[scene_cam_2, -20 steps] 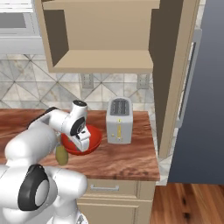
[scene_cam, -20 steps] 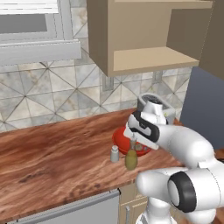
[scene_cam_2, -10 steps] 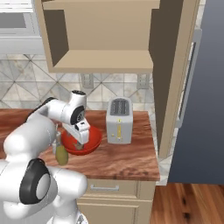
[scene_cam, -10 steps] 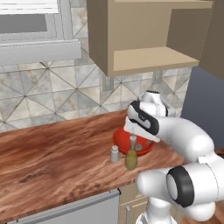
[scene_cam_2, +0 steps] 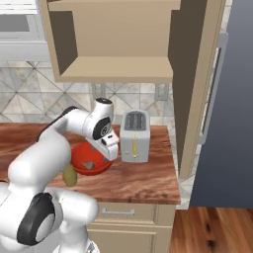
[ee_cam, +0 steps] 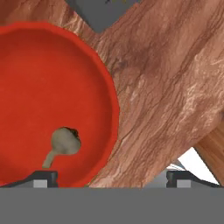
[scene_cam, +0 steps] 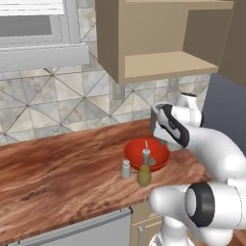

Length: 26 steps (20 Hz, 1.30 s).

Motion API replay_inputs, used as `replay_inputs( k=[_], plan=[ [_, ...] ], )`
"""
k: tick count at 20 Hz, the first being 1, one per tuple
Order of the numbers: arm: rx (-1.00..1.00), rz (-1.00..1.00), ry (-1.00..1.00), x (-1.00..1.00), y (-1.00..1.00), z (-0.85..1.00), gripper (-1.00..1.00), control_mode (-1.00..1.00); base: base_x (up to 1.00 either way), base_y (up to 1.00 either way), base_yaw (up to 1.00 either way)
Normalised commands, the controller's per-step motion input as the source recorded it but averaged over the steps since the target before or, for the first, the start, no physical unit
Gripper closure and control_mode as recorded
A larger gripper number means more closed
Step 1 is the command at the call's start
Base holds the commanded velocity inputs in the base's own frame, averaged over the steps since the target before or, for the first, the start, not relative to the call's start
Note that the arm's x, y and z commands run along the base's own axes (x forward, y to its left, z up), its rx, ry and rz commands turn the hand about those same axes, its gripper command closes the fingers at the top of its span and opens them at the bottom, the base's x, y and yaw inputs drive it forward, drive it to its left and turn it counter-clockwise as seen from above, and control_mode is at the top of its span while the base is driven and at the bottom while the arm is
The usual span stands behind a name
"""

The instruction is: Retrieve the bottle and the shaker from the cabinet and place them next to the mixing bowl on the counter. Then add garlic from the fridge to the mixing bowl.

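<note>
Red and glossy, the mixing bowl (scene_cam: 146, 153) sits on the counter (scene_cam: 62, 178) just left of the toaster (scene_cam_2: 135, 142). From my station I see one garlic bulb (ee_cam: 64, 142) lying inside the bowl, pale with a short stem. I read the gripper (ee_cam: 111, 177) as open and empty: in the hand view its two dark fingertips (ee_cam: 43, 177) stand wide apart, one over the bowl's edge and one over bare wood. In the right base view the hand hangs above the bowl's right side. I note the bottle (scene_cam: 144, 170) upright at the bowl's front rim, and the shaker (scene_cam: 126, 168) upright just left of it. Overhead, the cabinet (scene_cam: 158, 38) stands open. The fridge (scene_cam_2: 228, 113) is to the right of the counter's end.
</note>
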Motion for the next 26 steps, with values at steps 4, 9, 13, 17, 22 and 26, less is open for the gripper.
replay_inputs(
  k=[4, 9, 13, 17, 22, 26],
  plan=[
    [-0.01, 0.0, -0.36, -0.93, -0.05, 0.51, -1.0, -1.0, 0.0, 0.0, 0.0],
    [-0.09, 0.05, -0.39, -1.0, 0.18, 0.5, -1.0, -1.0, 0.0, 0.0, 0.0],
    [-0.25, 0.2, -0.22, -0.8, 0.23, 0.83, -1.0, -1.0, 0.0, 0.0, 0.0],
    [-0.33, 0.18, 0.24, -0.24, 0.28, 0.52, -1.0, -1.0, 0.0, 0.0, 0.0],
    [-0.11, 0.1, 0.27, -0.37, 0.13, -0.01, -1.0, -1.0, 0.0, 0.0, 0.0],
    [0.0, 0.1, 0.25, -0.1, 0.07, -0.2, -1.0, -1.0, 0.0, 0.0, 0.0]
  ],
)
